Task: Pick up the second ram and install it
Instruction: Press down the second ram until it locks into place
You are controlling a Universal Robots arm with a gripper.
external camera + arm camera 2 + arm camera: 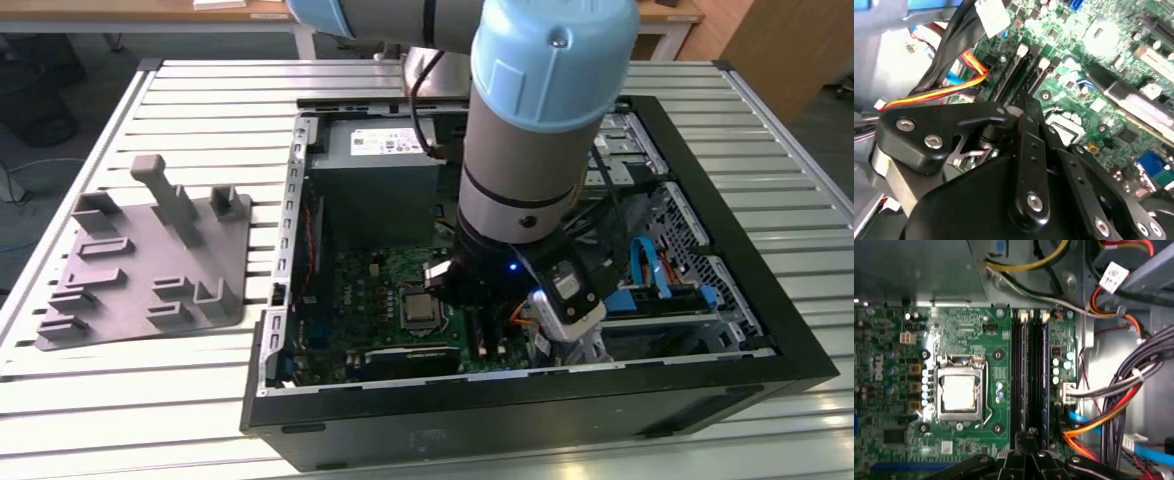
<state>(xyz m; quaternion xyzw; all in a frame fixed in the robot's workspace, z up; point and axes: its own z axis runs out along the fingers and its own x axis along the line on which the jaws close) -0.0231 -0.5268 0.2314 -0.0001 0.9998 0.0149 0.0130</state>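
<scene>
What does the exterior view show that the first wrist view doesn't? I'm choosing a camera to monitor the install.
Exterior view: the grey tray on the slatted table, the arm, the whole computer case. First wrist view: the long black memory slots from above, a white cable tag. Both: the green motherboard and its silver processor socket.

Grey arm (527, 150) — pale-blue joint caps

Grey tray (147, 262) beside open PC case (747, 330); green mobo (969, 325) w/ cables (1114, 395).
</scene>
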